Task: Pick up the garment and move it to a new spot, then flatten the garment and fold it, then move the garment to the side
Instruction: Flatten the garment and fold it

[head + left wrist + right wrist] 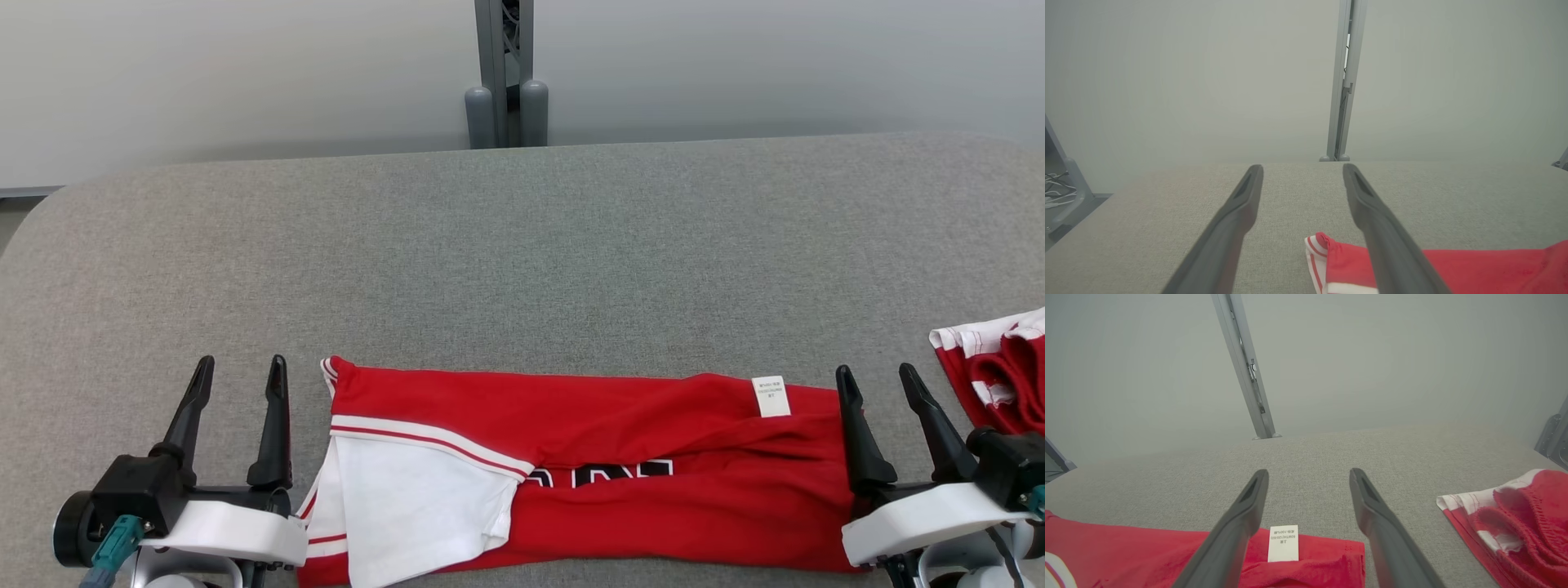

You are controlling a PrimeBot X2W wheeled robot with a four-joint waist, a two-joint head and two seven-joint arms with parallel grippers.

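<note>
Garment [653, 506] is lying long axis crosswise between your left gripper [241, 359] and right gripper [875, 369], both standing open, one at each end.

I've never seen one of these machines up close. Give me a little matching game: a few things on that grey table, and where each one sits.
Things:
1. left gripper
2. right gripper
3. white label
4. bunched red-and-white cloth

Places:
A. on the long red garment, near its right end
B. far right of the table, apart from the long garment
C. open, by the garment's striped left end
D. open, by the garment's right end

Pairs: 1-C, 2-D, 3-A, 4-B
</note>
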